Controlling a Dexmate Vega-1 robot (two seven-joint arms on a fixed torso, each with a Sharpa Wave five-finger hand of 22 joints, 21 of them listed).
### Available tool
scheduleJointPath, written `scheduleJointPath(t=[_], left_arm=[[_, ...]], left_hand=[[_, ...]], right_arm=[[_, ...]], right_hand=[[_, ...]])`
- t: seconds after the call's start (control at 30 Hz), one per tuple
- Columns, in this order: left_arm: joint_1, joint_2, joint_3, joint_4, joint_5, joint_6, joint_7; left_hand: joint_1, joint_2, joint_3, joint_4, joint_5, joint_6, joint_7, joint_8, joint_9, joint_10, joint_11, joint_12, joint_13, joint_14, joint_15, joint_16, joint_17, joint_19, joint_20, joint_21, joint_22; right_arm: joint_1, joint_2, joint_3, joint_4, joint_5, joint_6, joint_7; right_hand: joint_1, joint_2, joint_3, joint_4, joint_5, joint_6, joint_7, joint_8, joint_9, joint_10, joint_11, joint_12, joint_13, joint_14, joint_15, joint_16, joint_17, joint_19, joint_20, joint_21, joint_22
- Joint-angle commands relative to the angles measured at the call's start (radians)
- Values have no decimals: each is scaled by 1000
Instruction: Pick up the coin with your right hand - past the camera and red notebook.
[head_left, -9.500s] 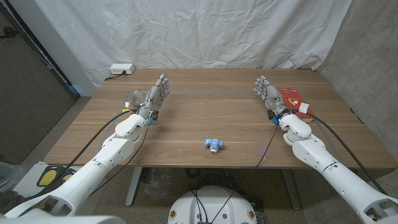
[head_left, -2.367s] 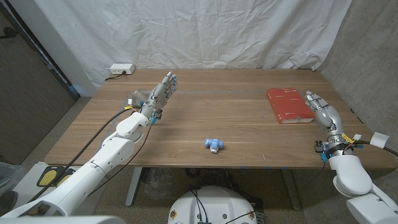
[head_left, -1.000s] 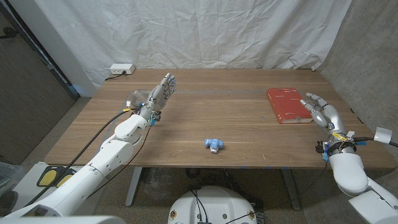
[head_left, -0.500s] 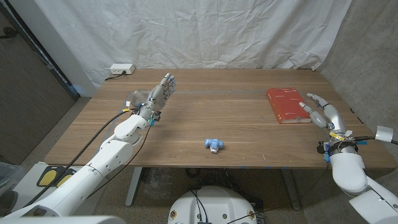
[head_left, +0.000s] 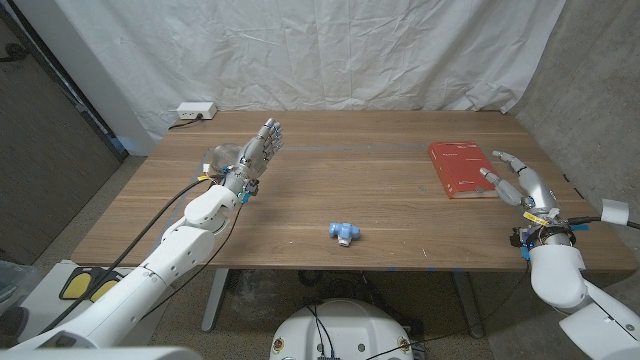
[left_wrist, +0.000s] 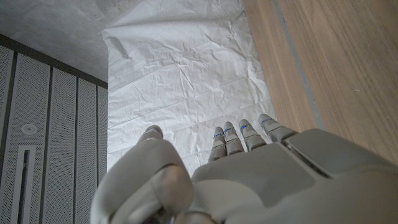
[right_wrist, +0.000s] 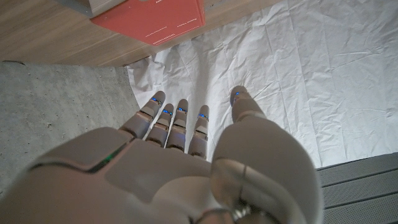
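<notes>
my right hand (head_left: 517, 183) hangs at the right edge of the tabletop (head_left: 380, 200), just beside the near right corner of the red notebook (head_left: 462, 168), with its fingers (head_left: 490, 176) spread and pointing away from me and nothing in them. in the right wrist view the same fingers (right_wrist: 174, 121) reach out straight and a little apart, with the notebook's red cover (right_wrist: 152, 18) lying on the wood beyond them and the white cloth backdrop (right_wrist: 280, 74) behind.

my left hand (head_left: 258, 152) is raised over the far left part of the tabletop, fingers stretched out and apart, empty. just beside it on the wood there is a pale, glassy-looking thing (head_left: 215, 158) that i cannot make out. in the left wrist view my left fingers (left_wrist: 239, 134) lie side by side against the white cloth.

a small blue and white object (head_left: 343, 232) sits near the front middle of the tabletop, well apart from both hands. a white power strip (head_left: 195, 112) rests at the far left corner.

the coin is too small for me to pick out anywhere, so i cannot tell where it lies.
</notes>
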Motion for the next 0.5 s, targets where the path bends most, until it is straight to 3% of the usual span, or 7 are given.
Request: scheduleJointPath(t=[0.03,0.5], left_arm=[[8,1,-6,-6,0,-4,9],[9,8,-12,-16,3,0,16]], left_hand=[[5,8,-2,-1,-1,11,5,0,6,5,-2,-2,5,0,-2,-2,4,-6,-36,-3,3],[6,10,-4,-1,-2,10,3,-1,6,3,-2,-2,5,-2,-3,-3,4,-6,-36,-3,3]], right_arm=[[8,-34,-20,-8,-53,-75,-4],[33,-73,-86,2,-137,-172,-44]], right_hand=[[21,-3,10,-1,6,5,-8,5,5,4,-10,-2,3,2,-8,-3,0,12,-10,2,2],[51,-12,10,3,7,12,-21,9,10,2,-24,-2,4,2,-11,-3,0,10,-11,1,3]])
